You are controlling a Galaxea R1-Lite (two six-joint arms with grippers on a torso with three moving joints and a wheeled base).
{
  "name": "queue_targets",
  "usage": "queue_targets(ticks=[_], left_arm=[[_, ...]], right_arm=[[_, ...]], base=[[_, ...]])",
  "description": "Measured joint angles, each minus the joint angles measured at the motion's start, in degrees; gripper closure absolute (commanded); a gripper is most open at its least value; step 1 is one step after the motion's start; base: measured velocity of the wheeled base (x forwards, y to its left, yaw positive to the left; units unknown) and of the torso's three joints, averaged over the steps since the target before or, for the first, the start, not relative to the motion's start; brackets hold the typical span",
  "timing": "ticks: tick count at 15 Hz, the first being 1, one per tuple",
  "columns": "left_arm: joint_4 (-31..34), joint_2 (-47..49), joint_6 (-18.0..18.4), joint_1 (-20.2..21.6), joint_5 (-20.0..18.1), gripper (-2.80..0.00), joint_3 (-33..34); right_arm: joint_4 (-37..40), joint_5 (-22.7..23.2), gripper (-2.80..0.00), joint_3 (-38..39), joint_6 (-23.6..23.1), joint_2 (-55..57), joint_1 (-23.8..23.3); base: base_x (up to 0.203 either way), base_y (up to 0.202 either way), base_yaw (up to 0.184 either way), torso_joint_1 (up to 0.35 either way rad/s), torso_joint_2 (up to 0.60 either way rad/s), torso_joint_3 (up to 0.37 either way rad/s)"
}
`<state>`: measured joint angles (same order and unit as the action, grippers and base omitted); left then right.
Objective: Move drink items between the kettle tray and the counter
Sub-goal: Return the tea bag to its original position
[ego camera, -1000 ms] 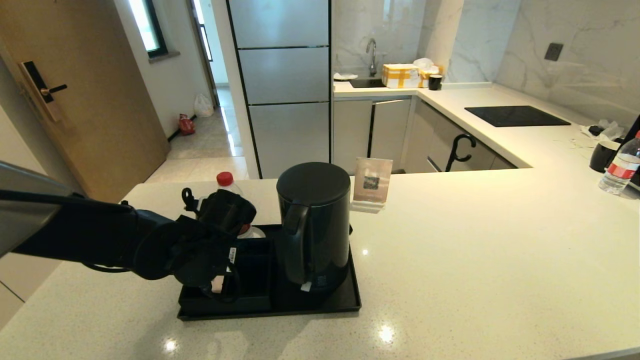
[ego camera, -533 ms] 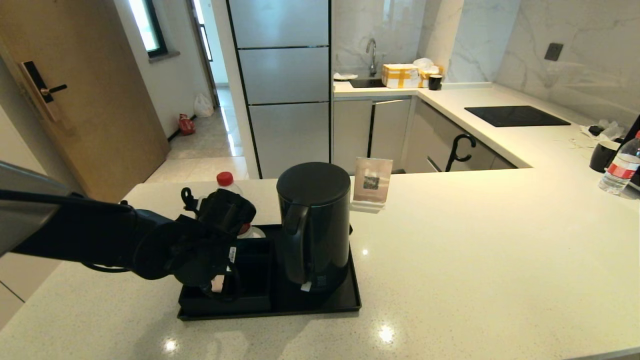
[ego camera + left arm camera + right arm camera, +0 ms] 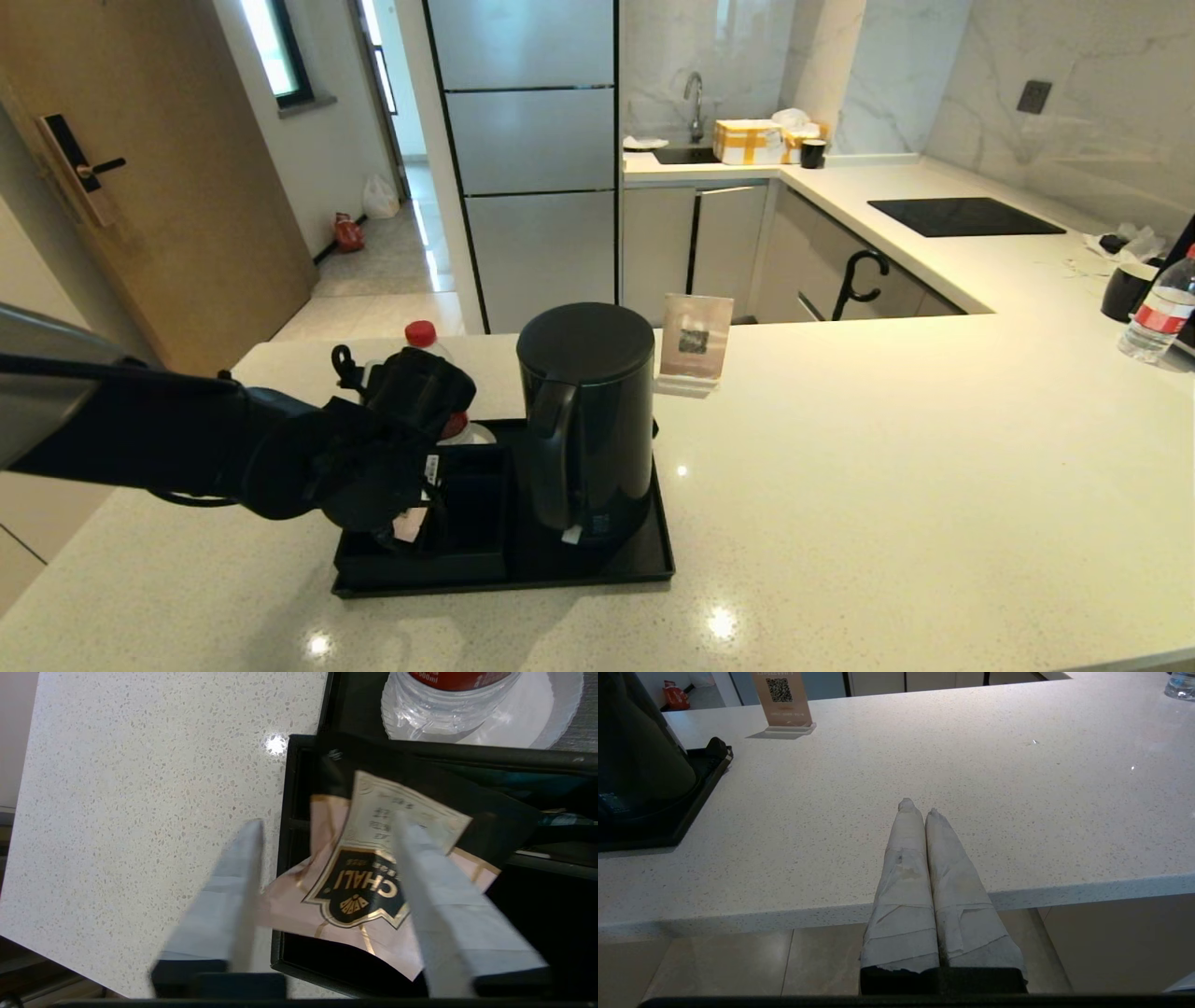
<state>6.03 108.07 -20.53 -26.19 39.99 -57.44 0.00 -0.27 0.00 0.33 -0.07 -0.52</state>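
The tall black kettle [image 3: 586,420] stands on its base in the black kettle tray [image 3: 644,560], which sits on the speckled counter [image 3: 887,467]. My left gripper [image 3: 411,518] hangs over the tray's divided compartment box [image 3: 290,812], fingers spread wide. The pink CHALI tea sachet [image 3: 359,886] lies crumpled and tilted in that box, one corner over the rim, between the two open fingers [image 3: 233,882]; I cannot tell whether they touch it. My right gripper [image 3: 920,807] is shut and empty at the counter's front edge, out of the head view.
A clear water bottle with a red cap [image 3: 422,338] stands on a white coaster at the tray's back left, close behind my left wrist. A QR sign [image 3: 695,341] stands behind the kettle. Another bottle [image 3: 1158,313] and a black mug [image 3: 1125,289] are far right.
My left arm has stayed almost in place over the compartment box. Kettle, tray and bottle have not moved.
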Motion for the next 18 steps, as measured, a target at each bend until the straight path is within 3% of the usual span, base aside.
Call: queue_targets(ticks=[14, 18], left_arm=[[0.3, -8.6, 0.4, -0.5, -0.8, -2.8, 6.9], [0.2, -7.5, -2.1, 0.0, -0.5, -2.8, 8.9]], right_arm=[[0.0, 0.0, 0.0, 0.0, 0.0, 0.0, 0.0], [0.0, 0.0, 0.0, 0.0, 0.0, 0.0, 0.0]], base=[[0.0, 0.0, 0.0, 0.0, 0.0, 0.0], [0.0, 0.0, 0.0, 0.0, 0.0, 0.0]])
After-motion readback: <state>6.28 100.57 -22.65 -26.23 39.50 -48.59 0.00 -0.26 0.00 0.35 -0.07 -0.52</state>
